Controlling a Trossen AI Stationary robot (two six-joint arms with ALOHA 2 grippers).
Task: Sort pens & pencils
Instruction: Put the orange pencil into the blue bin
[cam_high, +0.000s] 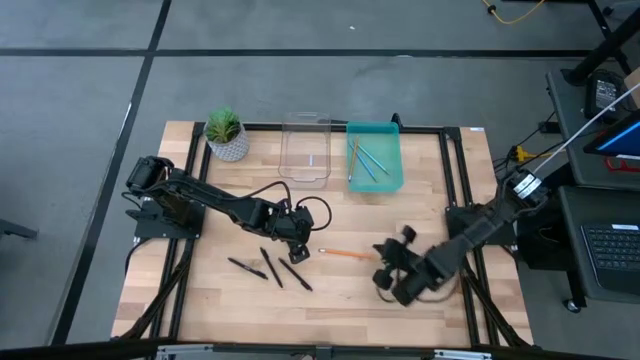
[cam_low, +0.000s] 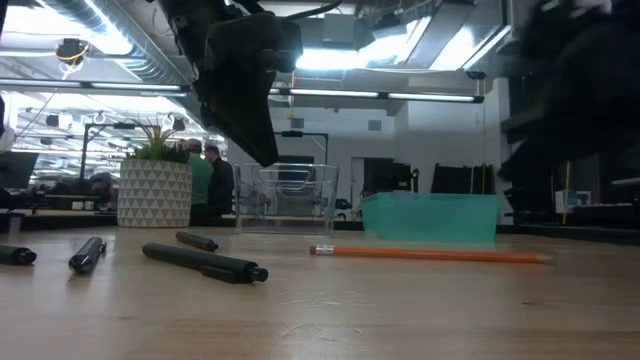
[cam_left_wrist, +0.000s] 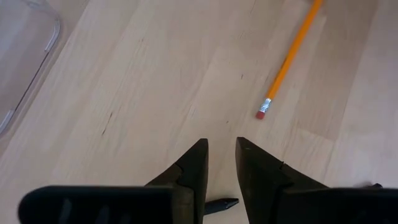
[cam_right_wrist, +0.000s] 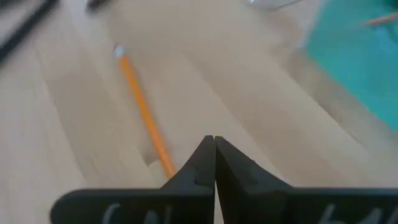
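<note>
— Four slim black pens (cam_low: 205, 264) lie loose on the near left of the wooden table (cam_high: 330, 310); none is sorted yet, I'd say.
— And the left gripper (cam_left_wrist: 221, 146)?
— It hovers over the rightmost pen, fingers a narrow gap apart, holding nothing. Just beyond it, the clear plastic container (cam_high: 305, 180) at the far edge shows no pens. A faint bluish mark inside it is too small to identify.
— The pencils?
— One long orange pencil with a pink eraser (cam_high: 345, 255) lies on the table right of the pens. Several orange and light blue pencils (cam_high: 365, 160) already rest in the teal plastic bin (cam_high: 375, 126).
— The right gripper (cam_right_wrist: 214, 140)?
— Fingers pressed together, empty, near that loose pencil's right end. So, in my judgement, most pencils are done, while one pencil and all the pens are left.
</note>
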